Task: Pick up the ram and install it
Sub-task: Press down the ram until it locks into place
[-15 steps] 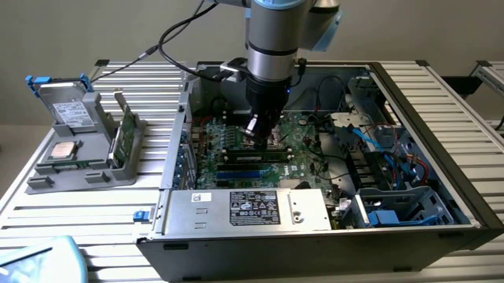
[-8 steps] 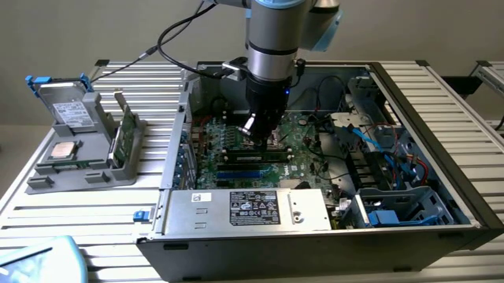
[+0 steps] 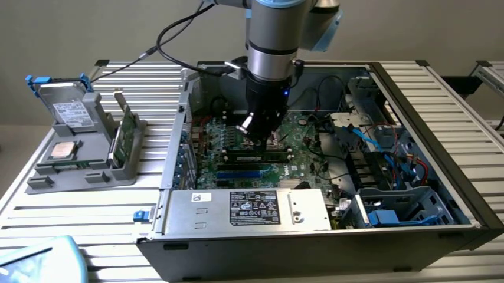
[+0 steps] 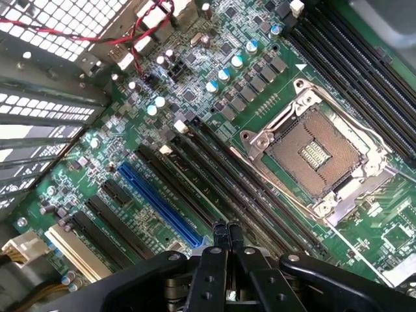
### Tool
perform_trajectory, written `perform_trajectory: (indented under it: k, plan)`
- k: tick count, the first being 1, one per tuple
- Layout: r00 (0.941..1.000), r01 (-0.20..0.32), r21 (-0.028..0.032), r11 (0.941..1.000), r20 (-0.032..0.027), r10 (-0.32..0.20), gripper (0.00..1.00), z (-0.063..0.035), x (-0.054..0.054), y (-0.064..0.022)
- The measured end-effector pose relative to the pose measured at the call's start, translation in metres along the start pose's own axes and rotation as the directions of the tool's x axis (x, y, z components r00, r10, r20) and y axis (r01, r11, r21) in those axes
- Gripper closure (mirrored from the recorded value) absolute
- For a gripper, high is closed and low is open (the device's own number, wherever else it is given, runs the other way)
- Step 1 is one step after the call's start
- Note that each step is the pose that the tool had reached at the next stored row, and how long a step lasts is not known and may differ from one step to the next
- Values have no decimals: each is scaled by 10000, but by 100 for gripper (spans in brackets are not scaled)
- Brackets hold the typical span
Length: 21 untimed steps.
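My gripper [image 4: 225, 235] hangs over the glossy green motherboard [image 3: 295, 132], black fingers pressed together, empty — the ram [image 3: 260, 155], a thin stick, lies seated in a slot just beneath, mid-board.

Green ram [image 3: 120, 131], upright on edge, in grey holder [image 3: 82, 171]
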<state>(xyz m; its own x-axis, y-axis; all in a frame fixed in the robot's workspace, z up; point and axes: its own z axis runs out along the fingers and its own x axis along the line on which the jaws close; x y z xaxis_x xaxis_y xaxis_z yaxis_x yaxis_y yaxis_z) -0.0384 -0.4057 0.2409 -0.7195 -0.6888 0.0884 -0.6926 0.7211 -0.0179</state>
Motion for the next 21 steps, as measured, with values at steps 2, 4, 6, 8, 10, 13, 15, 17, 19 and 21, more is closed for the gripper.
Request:
perform_trajectory:
  k: [2,4,6,8,10,13,15,17,19,21]
  plan:
    - [9997,-251,-9,9997,-17,251,89,0,0,0]
    - [9988,-488,-17,9988,-33,488,89,0,0,0]
    - [9974,-721,-20,9974,-53,721,89,0,0,0]
    - [9954,-953,-20,9955,-74,952,89,0,0,0]
    - [9931,-1165,-4,9932,-103,1165,89,1,-1,0]
    - [9899,-1403,100,9901,-168,1404,89,-2,0,0]
    - [9877,-1547,183,9878,-205,1550,89,-4,0,0]
    - [9853,-1691,274,9852,-219,1697,89,-5,0,0]
    - [9828,-1833,376,9823,-177,1840,89,-6,1,0]
    - [9802,-1977,465,9792,-50,1982,89,-8,0,1]
